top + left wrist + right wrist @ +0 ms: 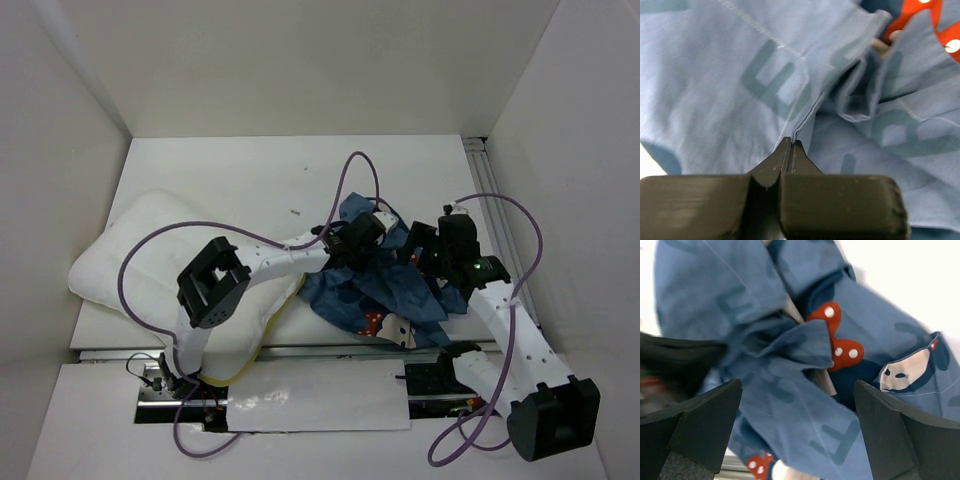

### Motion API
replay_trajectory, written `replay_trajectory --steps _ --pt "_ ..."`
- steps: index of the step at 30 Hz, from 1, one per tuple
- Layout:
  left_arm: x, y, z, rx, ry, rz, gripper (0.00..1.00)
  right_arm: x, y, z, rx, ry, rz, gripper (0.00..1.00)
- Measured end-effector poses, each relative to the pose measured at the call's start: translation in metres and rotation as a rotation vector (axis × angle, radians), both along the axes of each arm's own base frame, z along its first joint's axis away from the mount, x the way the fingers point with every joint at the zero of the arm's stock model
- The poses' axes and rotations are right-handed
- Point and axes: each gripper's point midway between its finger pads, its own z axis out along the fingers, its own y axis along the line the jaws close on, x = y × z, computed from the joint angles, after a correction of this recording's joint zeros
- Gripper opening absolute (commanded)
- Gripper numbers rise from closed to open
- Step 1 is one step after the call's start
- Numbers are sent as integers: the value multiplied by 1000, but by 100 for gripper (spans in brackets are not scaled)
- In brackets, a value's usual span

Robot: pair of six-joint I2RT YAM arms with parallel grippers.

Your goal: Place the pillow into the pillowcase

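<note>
White enclosure walls are boxing in the pale counter on three sides.

You are seeing the pillow lying flat on the left part of the counter. Its yellow-trimmed edge is running along the near right side, and your left arm is crossing above that side.

The pillow is sitting wholly outside the pillowcase. The pillowcase is lying crumpled in a heap right of centre. Its left edge is reaching the pillow's right side. From above you cannot tell whether the two are touching or overlapping.

Both of your arms are reaching from the near edge into the heap, with purple cables looping over them.

Left end effector: clenching on the pillowcase. In the left wrist view the two fingertips are pressing together, and a stitched fold of the blue cloth is rising from between them.

Right end effector: standing released, with the jaws spread wide. Bunched cloth is filling the gap between and below the fingers. You cannot tell whether either pad is touching it.

Print details in the right wrist view:
- A red polka-dot bow is showing between the fingers.
- A cartoon mouse face is peeking out just above the right-hand finger.
</note>
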Motion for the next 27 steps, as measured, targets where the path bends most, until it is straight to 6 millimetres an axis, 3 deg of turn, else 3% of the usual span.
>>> replay_trajectory --steps 4,7,8,9,10,12,17,19,21,24,27 --pt "1 21 15 -36 -7 46 0 -8 3 -28 -12 76 37 100" --pt "7 34 48 -106 -44 89 0 -10 13 -41 -1 125 106 96" --pt "9 36 58 -127 -60 95 0 -9 17 -45 -1 130 128 89" --pt "12 38 71 -155 -79 104 0 -8 22 -49 -2 132 154 57" --pt "15 41 81 -176 -93 113 0 -8 27 -54 -5 134 181 33" --pt "19 46 104 -219 -124 140 0 -7 33 -61 -7 134 209 0" --pt "24 59 131 -256 -170 179 0 0 39 -50 -21 78 213 0" --pt "26 68 135 -255 -177 197 0 9 36 -30 -35 7 190 0" --pt "30 78 141 -256 -185 218 0 21 31 4 -49 -101 149 0" --pt "36 95 159 -269 -213 253 0 35 19 79 -55 -312 68 0" --pt "41 111 200 -312 -268 291 0 40 7 168 -44 -531 3 0"
